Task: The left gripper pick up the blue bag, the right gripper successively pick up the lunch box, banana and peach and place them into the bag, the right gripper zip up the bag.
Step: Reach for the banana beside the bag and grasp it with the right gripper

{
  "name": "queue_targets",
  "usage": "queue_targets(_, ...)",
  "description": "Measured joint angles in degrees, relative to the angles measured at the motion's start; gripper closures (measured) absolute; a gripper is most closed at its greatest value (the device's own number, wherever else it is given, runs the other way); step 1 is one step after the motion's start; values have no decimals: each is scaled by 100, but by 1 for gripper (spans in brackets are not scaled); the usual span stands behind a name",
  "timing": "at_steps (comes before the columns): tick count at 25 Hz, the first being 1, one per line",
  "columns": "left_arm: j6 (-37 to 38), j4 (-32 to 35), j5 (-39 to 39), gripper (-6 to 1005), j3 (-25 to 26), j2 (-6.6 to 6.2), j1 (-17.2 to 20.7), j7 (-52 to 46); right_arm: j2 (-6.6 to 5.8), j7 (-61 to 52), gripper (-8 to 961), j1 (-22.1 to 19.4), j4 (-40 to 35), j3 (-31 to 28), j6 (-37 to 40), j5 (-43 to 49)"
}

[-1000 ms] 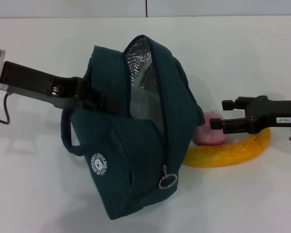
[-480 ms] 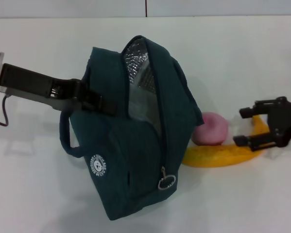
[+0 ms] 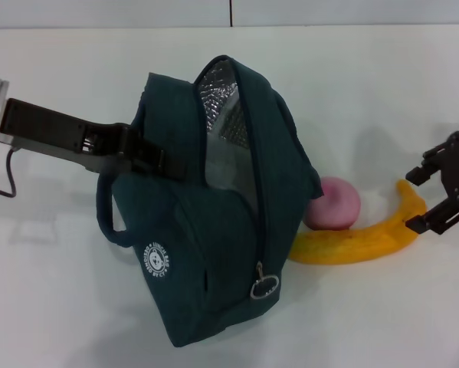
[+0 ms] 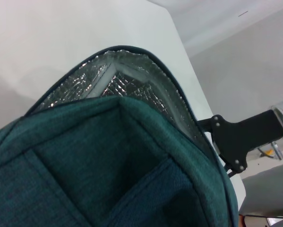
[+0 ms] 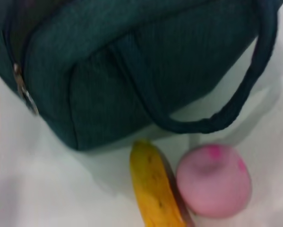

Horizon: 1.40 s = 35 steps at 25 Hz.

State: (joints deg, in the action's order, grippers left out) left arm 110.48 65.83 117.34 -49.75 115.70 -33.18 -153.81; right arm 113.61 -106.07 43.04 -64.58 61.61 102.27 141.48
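Observation:
The blue bag point(image 3: 214, 230) is held tilted above the table, its silver-lined mouth point(image 3: 225, 115) open towards the top. My left gripper point(image 3: 141, 157) is shut on the bag's side near a handle. The zip pull point(image 3: 263, 287) hangs low on the front. A pink peach point(image 3: 332, 203) and a yellow banana point(image 3: 359, 238) lie on the table just right of the bag. My right gripper point(image 3: 422, 199) is open and empty over the banana's right tip. The right wrist view shows the bag point(image 5: 132, 61), banana point(image 5: 155, 189) and peach point(image 5: 214, 179). The lunch box is out of view.
The white table point(image 3: 367, 92) runs on behind and to the right of the bag. A dark bag handle point(image 5: 226, 118) loops down close above the peach. The bag's outer cloth point(image 4: 113, 85) fills much of the left wrist view.
My right gripper has drawn back to the right, from over the peach to the banana's right end, staying open. The bag and left gripper have barely moved.

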Motion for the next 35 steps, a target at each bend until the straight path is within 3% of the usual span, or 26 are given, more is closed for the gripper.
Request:
queue_targets(8, 0, 0, 0, 960, 0, 14, -45, -1, 131, -382, 139, 598, -79, 943, 73, 455)
queue_targets(19, 0, -3, -9, 960, 0, 34, -49, -9, 232, -400, 138, 634, 124, 1445, -73, 456)
queue_targets(35, 0, -151, -81, 959, 0, 38, -66, -35, 240, -484, 138, 694, 841, 2089, -784, 330)
